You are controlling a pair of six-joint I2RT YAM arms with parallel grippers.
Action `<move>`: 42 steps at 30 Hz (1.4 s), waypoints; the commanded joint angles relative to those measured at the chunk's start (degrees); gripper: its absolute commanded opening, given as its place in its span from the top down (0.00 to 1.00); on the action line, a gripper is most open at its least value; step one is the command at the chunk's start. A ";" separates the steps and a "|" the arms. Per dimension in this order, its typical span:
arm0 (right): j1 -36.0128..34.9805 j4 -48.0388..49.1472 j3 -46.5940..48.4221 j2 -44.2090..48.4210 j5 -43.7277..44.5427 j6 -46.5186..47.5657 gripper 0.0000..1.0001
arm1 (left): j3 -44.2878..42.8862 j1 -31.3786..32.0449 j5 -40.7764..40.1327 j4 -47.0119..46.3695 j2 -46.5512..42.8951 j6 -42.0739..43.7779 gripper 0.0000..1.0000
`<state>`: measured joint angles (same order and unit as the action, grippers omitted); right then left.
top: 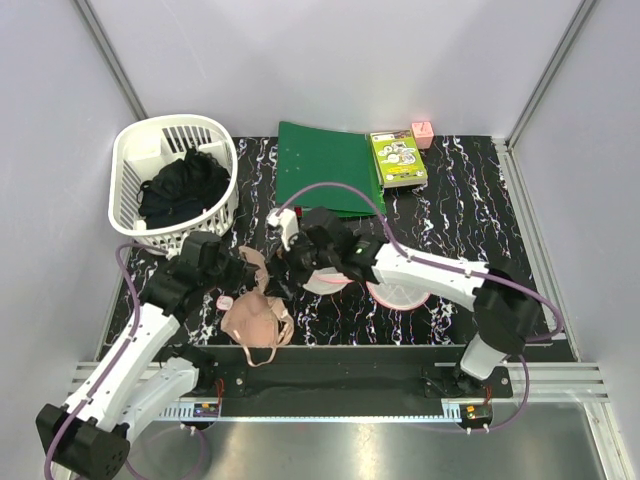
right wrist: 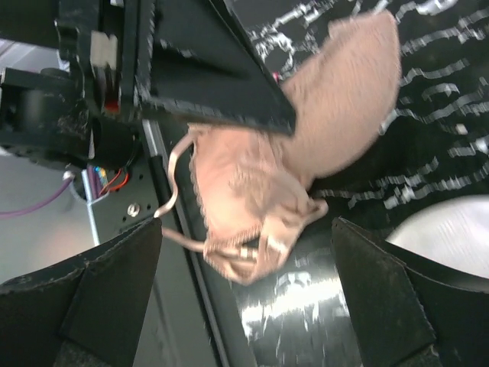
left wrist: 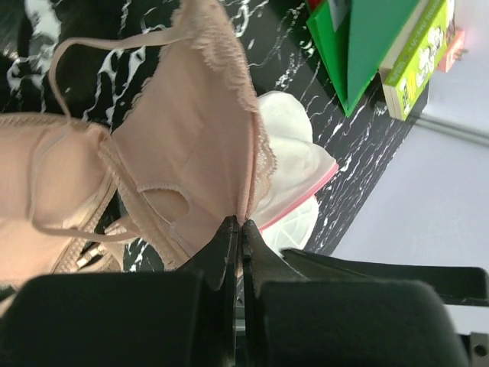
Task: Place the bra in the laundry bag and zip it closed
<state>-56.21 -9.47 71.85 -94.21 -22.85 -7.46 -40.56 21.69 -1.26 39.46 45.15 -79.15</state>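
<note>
Just left of the laundry bag [top: 402, 293], the left gripper [left wrist: 238, 223] is pinching the soft, floppy-looking peach bra [left wrist: 191, 138] by its lace-trimmed edge, probably a sound hold, while the right gripper [right wrist: 244, 229] is gaping wide.

Our left arm [top: 140, 340] rises from its base at the near edge and angles inward, and the left gripper [top: 247, 272] has its fingers pressed tight together, pinching an edge of the bra [left wrist: 191, 138]. Our right arm [top: 440, 280] folds at a raised elbow and stretches leftward. The right gripper [right wrist: 246, 229] hangs just beside the left one, jaws spread wide.
</note>
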 commanded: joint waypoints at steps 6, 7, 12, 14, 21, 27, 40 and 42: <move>-5.84 15.44 0.66 -8.26 8.06 0.52 0.09 | -6.20 0.19 0.11 8.35 -1.20 -5.48 1.00; -7.06 15.80 0.57 -8.61 9.65 0.87 0.11 | -5.94 0.19 0.29 8.61 -1.37 -5.92 1.00; -8.22 16.94 0.48 -10.46 22.47 1.14 0.39 | -5.32 0.19 2.30 9.75 -2.86 -7.24 1.00; -8.22 17.38 0.48 -11.08 25.48 2.19 0.46 | -4.71 0.19 2.66 10.72 -3.57 -7.85 1.00; -8.22 18.97 -1.36 -9.94 27.61 9.55 0.87 | -5.41 0.19 -0.40 17.74 -7.35 -3.84 0.77; -8.13 18.79 -4.53 -7.39 23.04 15.46 1.00 | -7.60 0.10 -6.73 22.15 -12.36 6.09 0.47; -8.22 18.44 -6.38 -4.49 16.79 22.41 1.00 | -10.16 0.19 2.05 16.35 1.78 43.73 0.16; -8.13 18.53 -6.46 -4.31 15.91 21.97 1.00 | -9.89 0.28 -1.54 16.35 2.22 45.74 0.20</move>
<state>-64.45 7.25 65.80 -101.10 -4.19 12.80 -49.60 21.71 -1.06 57.28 46.44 -44.01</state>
